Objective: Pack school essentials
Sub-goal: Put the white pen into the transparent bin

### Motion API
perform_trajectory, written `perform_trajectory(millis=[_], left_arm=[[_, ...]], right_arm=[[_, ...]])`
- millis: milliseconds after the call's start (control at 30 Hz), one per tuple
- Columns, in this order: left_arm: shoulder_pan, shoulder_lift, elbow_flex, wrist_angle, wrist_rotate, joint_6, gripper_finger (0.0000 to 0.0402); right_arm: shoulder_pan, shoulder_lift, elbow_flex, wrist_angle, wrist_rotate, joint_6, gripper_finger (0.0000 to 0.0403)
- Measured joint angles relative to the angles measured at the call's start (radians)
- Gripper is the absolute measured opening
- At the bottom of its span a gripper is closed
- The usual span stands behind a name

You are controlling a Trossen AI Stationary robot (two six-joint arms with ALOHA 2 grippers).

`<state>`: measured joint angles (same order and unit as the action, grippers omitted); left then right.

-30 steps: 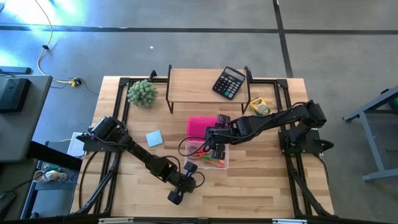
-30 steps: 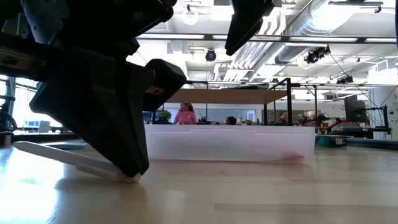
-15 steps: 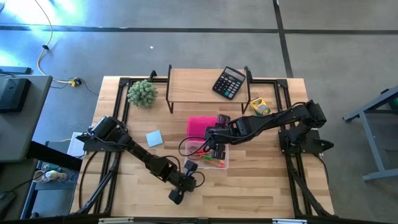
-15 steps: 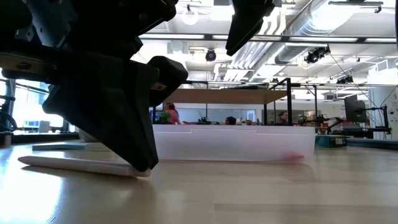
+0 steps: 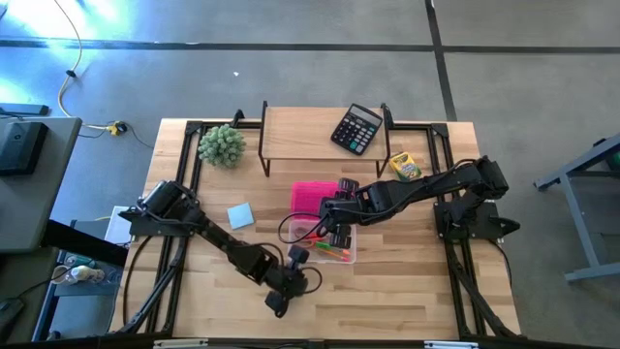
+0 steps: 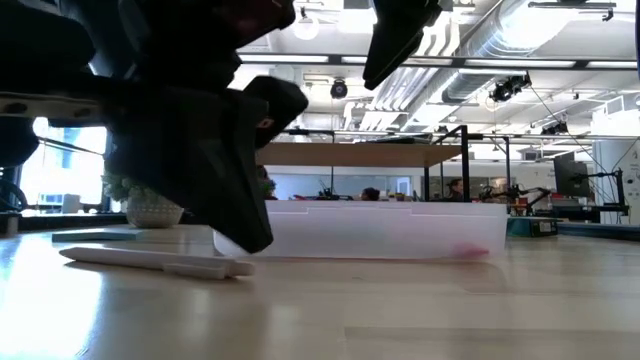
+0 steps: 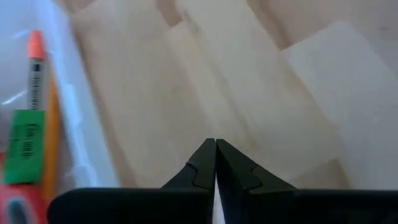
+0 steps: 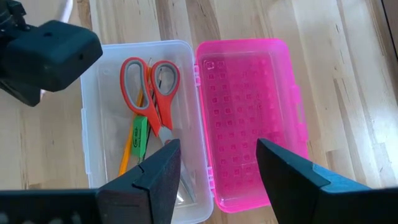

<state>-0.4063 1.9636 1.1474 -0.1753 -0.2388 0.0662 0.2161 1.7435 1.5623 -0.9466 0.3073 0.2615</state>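
L gripper (image 7: 215, 163) has its fingers pressed together, low over bare table just beside the clear case (image 8: 99, 106); nothing visibly pinched betw them. A white pen-like stick (image 6: 150, 260) lies flat on the wood right by it, so I judge that's the item in hand: to do it well, spread the fingers, come down square across the stick, lift level, clear the case wall before dropping. R gripper (image 8: 217, 165) hovers over the open case w/ fingers spread, holding nothing. The R wrist view shows the contents: red-handled scissors (image 8: 151, 93), green piece (image 8: 138, 138), a pencil, pink lid (image 8: 252, 118) folded open. Only the low view shows the stick clearly. High and low views place the blue notepad (image 5: 240, 215) and crayon box (image 5: 405, 167), both unpacked.
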Motion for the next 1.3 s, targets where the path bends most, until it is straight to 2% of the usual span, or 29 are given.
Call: perform_trajectory(millis=[333,667,967,1300], left_arm=[[-0.026,-0.006,0.072,-0.226,-0.103,-0.03,0.0],[-0.111,-0.156,0.057,-0.444,-0.124,-0.194,0.0],[-0.188,-0.281,-0.132,-0.409,-0.113,-0.357,0.0],[-0.2,-0.388,-0.3,-0.263,-0.086,-0.378,0.0]], right_arm=[[0.004,0.0,0.0,-0.005,-0.019,0.006,0.02],[0.047,0.0,0.0,0.018,-0.077,0.106,0.02],[0.128,0.049,0.0,0.148,-0.084,0.214,0.02],[0.18,0.163,0.0,0.432,-0.081,0.211,0.02]])
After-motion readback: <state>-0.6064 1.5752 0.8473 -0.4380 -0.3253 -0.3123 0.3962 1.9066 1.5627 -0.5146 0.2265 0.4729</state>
